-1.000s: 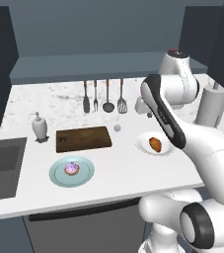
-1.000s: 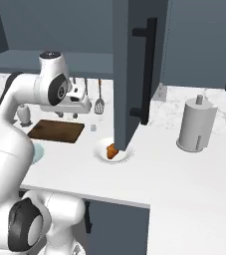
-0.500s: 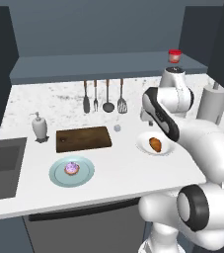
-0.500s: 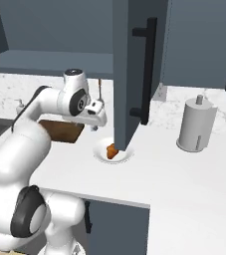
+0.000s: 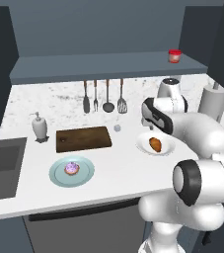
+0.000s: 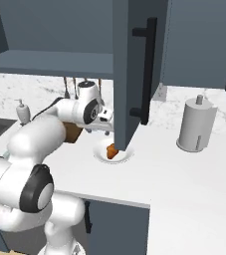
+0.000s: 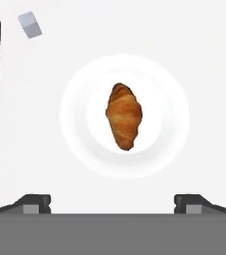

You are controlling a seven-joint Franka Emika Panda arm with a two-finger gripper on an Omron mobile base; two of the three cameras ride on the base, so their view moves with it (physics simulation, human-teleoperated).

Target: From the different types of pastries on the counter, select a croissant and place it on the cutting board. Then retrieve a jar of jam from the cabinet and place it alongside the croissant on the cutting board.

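Croissant (image 7: 124, 116) lies in the middle of my white plate (image 7: 79, 84) on the counter (image 5: 123, 165), below the gripper (image 7: 112, 201), whose fingers stand spread and empty. From the right, the cabinet door (image 6: 129, 74) hides part of the plate. Cutting board (image 5: 83, 139) sits bare, well apart; the jam jar (image 5: 174, 56) is tiny on the shelf.

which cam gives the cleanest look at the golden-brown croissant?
Hand view: the golden-brown oblong croissant lies centred on the round white plate, unobstructed. Left base view shows it small; right base view has it partly behind the dark cabinet door.
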